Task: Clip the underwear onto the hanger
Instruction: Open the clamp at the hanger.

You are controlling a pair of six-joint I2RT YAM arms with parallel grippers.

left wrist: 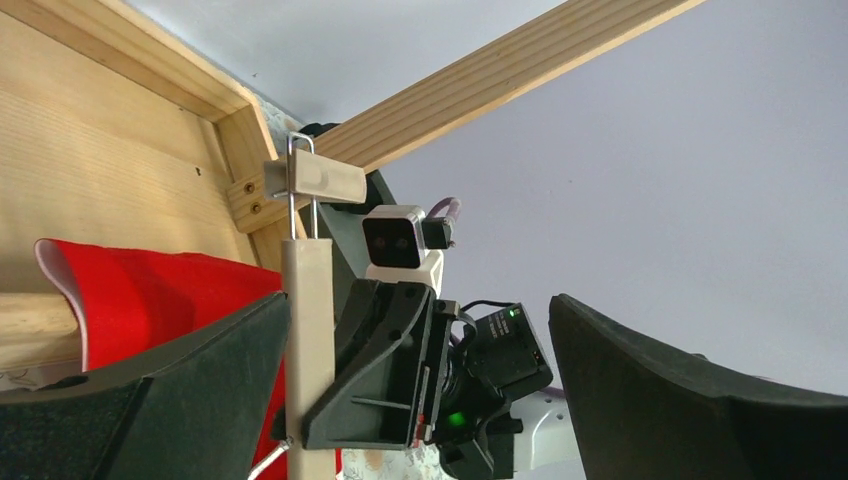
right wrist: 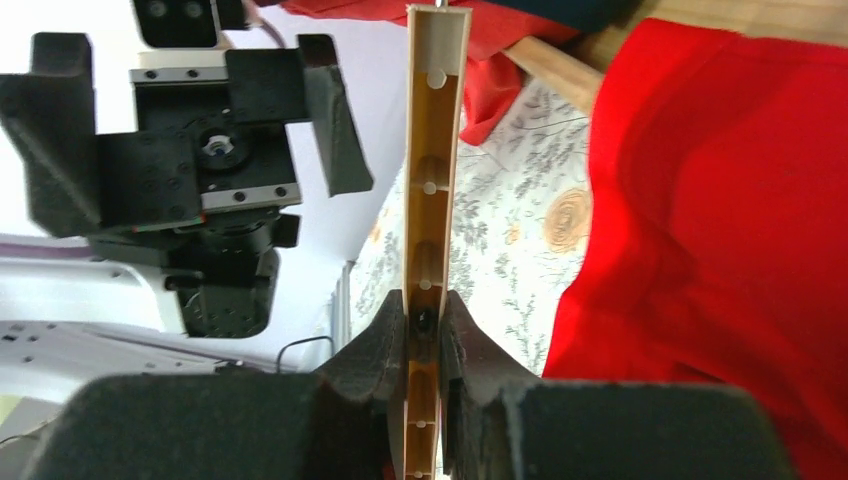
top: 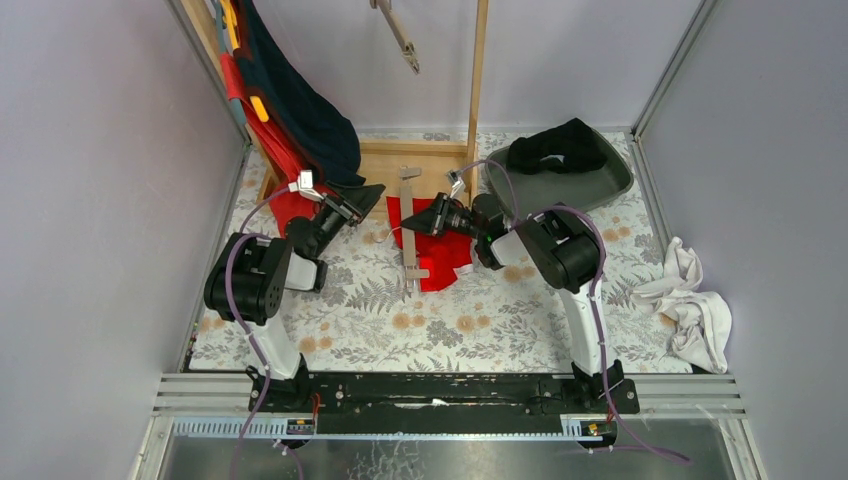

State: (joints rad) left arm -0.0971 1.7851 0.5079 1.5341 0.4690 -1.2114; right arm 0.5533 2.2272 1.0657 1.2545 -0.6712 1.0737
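The red underwear (top: pixel 440 262) lies flat on the floral table in the middle. Above its left edge hovers the beige hanger (top: pixel 408 190), pointing away from the arms. My right gripper (top: pixel 412 225) is shut on the hanger's bar; the right wrist view shows the pads (right wrist: pixel 380 340) pressed on both sides of the bar (right wrist: pixel 430 150), with the underwear (right wrist: pixel 720 220) to the right. My left gripper (top: pixel 365 195) stands wide open just left of the hanger. In its own view the bar and end clip (left wrist: pixel 320 180) stand by the left finger (left wrist: pixel 150 400), with nothing gripped.
A wooden rack base (top: pixel 400 160) stands behind the hanger, with dark and red clothes (top: pixel 290 110) hanging at the back left. A grey tray (top: pixel 600 185) holding a black garment (top: pixel 555 148) sits at the back right. White cloths (top: pixel 690 300) lie at the right edge.
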